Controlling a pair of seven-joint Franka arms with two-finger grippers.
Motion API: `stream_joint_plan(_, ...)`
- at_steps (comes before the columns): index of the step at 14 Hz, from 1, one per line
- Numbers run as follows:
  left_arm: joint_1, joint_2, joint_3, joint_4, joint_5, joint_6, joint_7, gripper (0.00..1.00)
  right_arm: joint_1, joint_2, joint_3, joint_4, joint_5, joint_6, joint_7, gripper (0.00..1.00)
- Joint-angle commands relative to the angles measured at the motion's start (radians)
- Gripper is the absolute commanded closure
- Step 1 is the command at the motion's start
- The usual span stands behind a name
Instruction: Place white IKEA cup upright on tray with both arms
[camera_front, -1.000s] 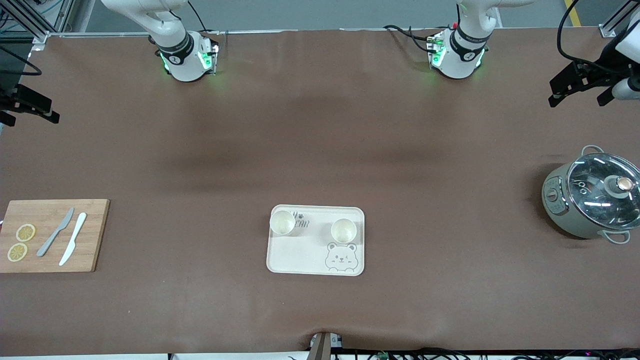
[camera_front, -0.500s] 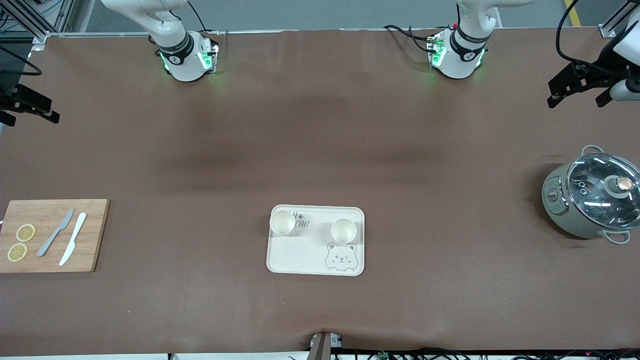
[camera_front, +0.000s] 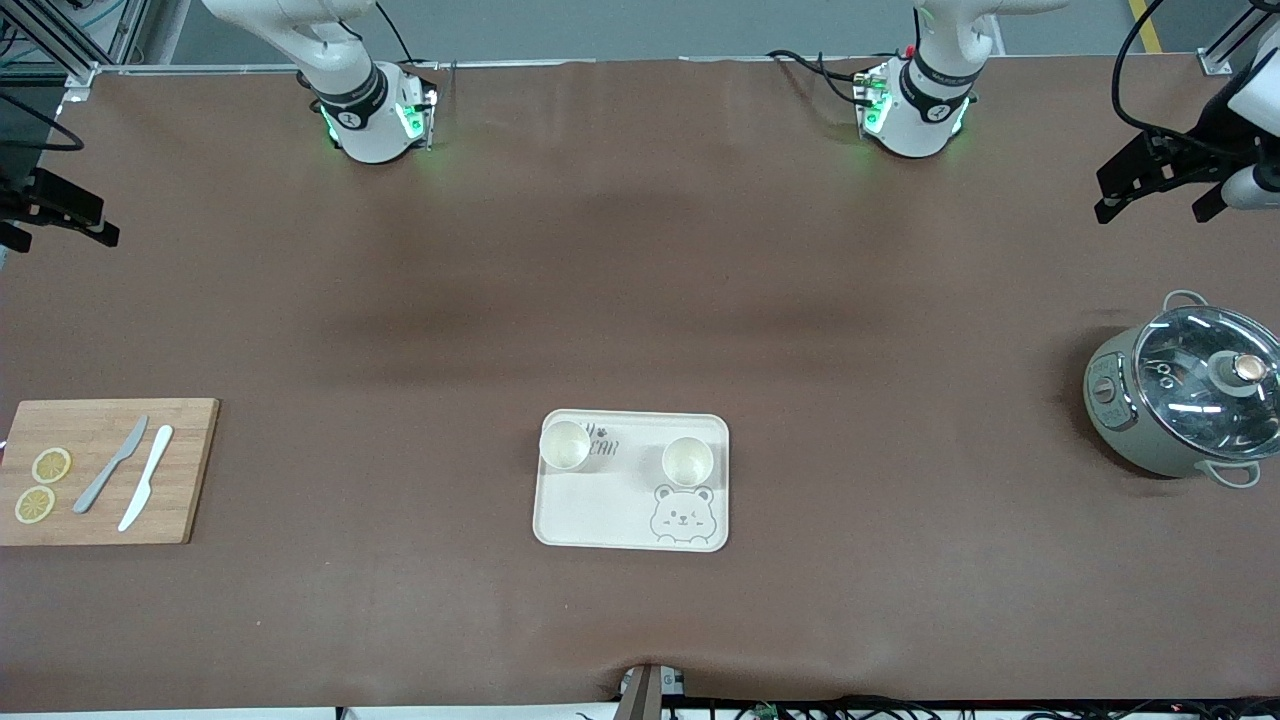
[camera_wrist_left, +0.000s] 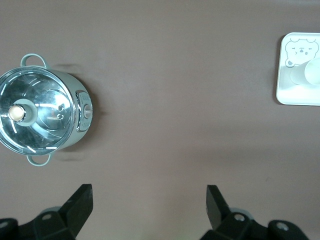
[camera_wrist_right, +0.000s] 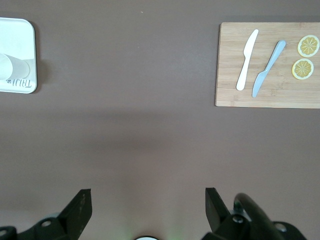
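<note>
Two cups (camera_front: 565, 445) (camera_front: 687, 461) sit upright on the tray (camera_front: 600, 510); left gripper (camera_wrist_left: 147, 210) and right gripper (camera_wrist_right: 145, 210) hang wide open, empty, over bare bench (camera_front: 640, 280). Risk looks low: a needless re-approach could tip a cup.

1. The tray (camera_wrist_left: 300, 95) in the left wrist view is cut by the picture's edge at 3 o'clock; one cup (camera_wrist_left: 312, 74) on it is cut too.
2. In the right wrist view the tray runs off at 9 o'clock, with a cup (camera_wrist_right: 10, 66) only partly shown.
3. The tray's lettering (camera_front: 600, 440) is partly covered by a cup (camera_front: 564, 445) in the front view.
4. The right gripper (camera_front: 50, 215) is cut at 9 o'clock in the front view.
5. The pot (camera_front: 1185, 400) is clipped at 3 o'clock there.
</note>
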Motion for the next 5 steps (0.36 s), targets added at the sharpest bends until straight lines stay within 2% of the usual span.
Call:
stream_joint_plan(1,-0.004,0.031,-0.002,0.046,0.002,-0.008,-0.001,0.0,0.003,-0.012,0.005,0.003,-0.018,-0.014,0.004,0.0)
stream_joint_plan(5,-0.006,0.038,-0.004,0.047,0.001,-0.011,0.005,0.0,0.003,-0.012,0.003,0.003,-0.016,-0.014,0.004,0.0)
